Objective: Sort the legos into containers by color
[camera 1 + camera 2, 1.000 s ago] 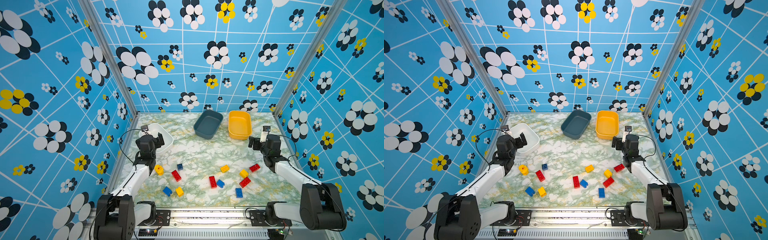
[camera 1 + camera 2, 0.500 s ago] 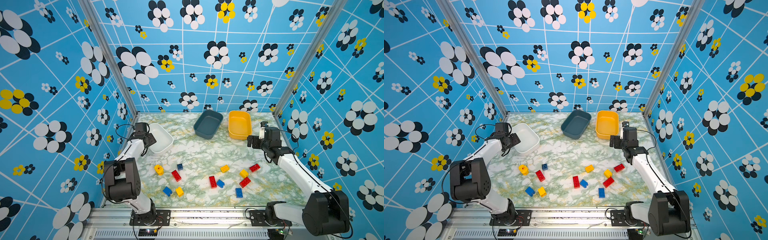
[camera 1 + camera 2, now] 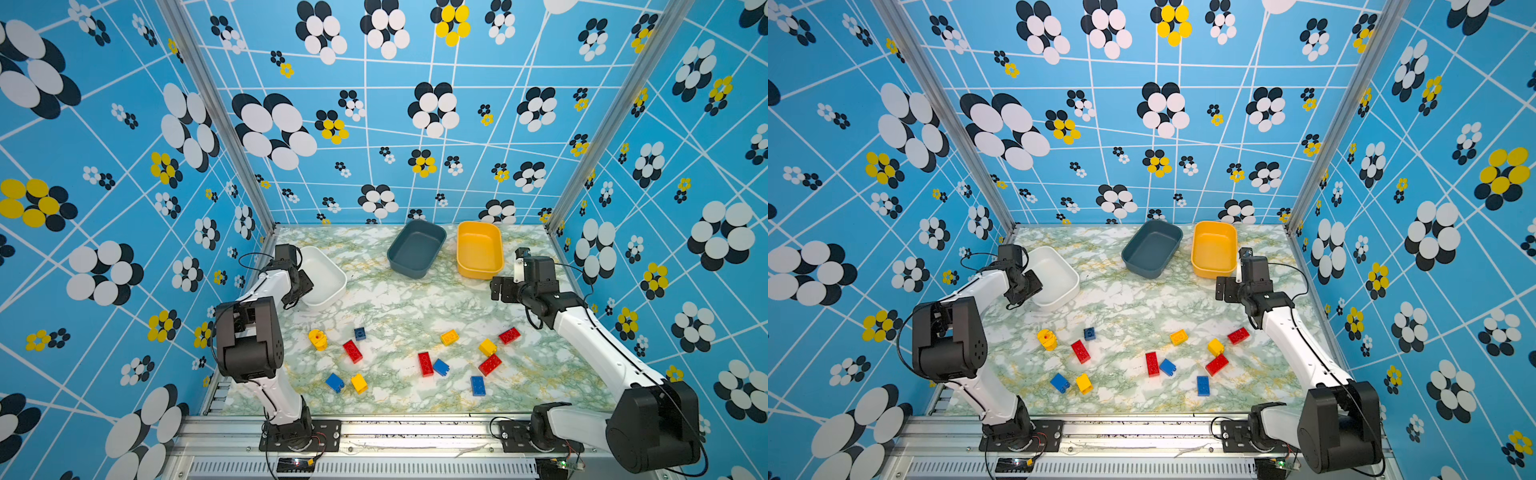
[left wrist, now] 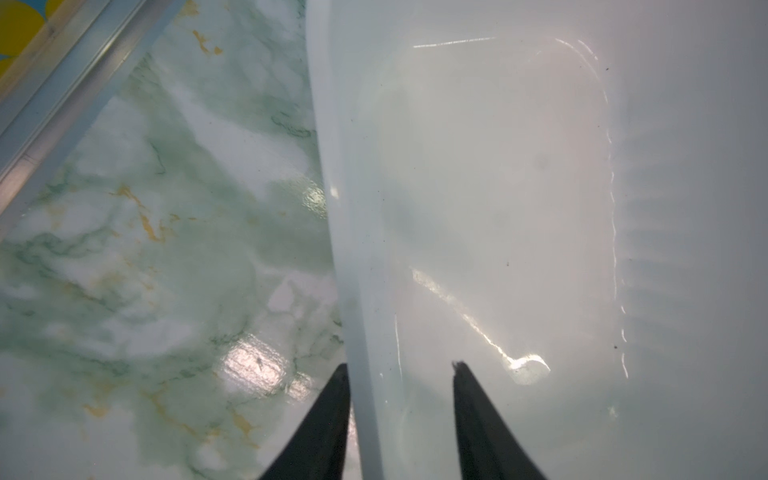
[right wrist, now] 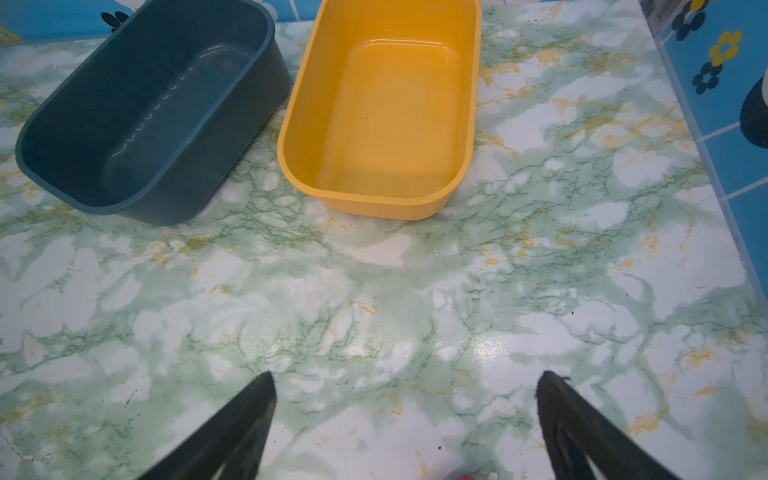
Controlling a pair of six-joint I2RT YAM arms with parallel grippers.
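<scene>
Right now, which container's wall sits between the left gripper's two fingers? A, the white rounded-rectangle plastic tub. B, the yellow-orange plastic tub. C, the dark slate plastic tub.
A: in the left wrist view the left gripper straddles the white plastic tub's wall, one finger outside, one inside.

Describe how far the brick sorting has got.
Done: nothing; the white tub, dark tub and yellow tub look empty. In hand: the left gripper has its fingers astride the white tub's rim; the right gripper hangs open over bare table. Left: all twelve legos lie unsorted on the table.
</scene>
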